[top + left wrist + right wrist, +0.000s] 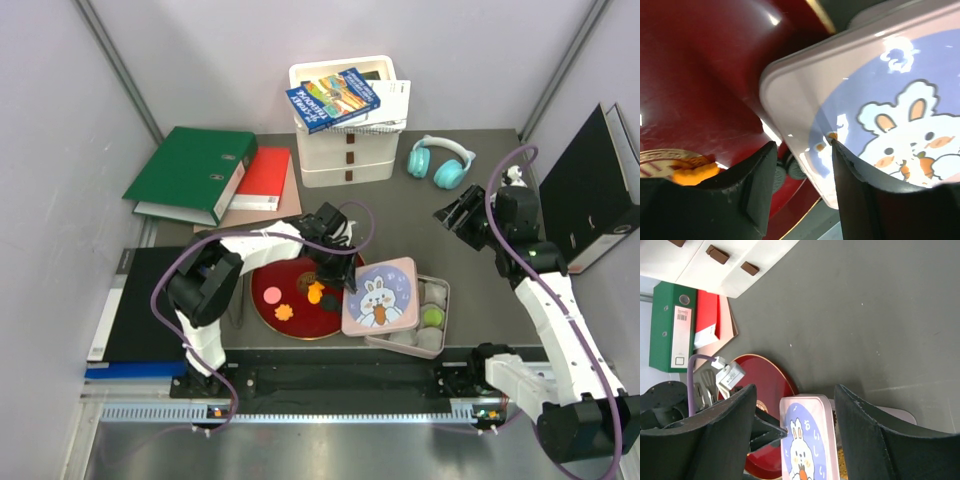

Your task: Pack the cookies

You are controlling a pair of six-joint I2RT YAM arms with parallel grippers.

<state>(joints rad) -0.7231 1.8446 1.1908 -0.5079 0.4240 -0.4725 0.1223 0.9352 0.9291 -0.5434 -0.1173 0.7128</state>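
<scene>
A red plate (262, 278) carries the cookies: a pink one (272, 294) and two orange ones (284, 312) (316, 293). A pink rabbit lid (380, 295) leans across the plate's right rim and an open tin (444, 296), which holds a green cookie (432, 317) among grey paper cups. My left gripper (333, 272) (802, 145) is open, its jaws astride the lid's (875, 100) left edge, one finger over the lid, the other over the plate (700, 75). An orange cookie (692, 175) lies beside it, and dark ridged rounds (790, 170) peek from under the lid. My right gripper (447, 213) (795, 390) hangs open and empty high above the table.
A green binder (190, 172) and red folder (265, 175) lie at the back left. A white drawer unit (348, 150) with a book (332, 98) on top stands behind, teal headphones (440, 160) beside it. A black binder stands at the right (590, 190) and another lies flat at the left (140, 300).
</scene>
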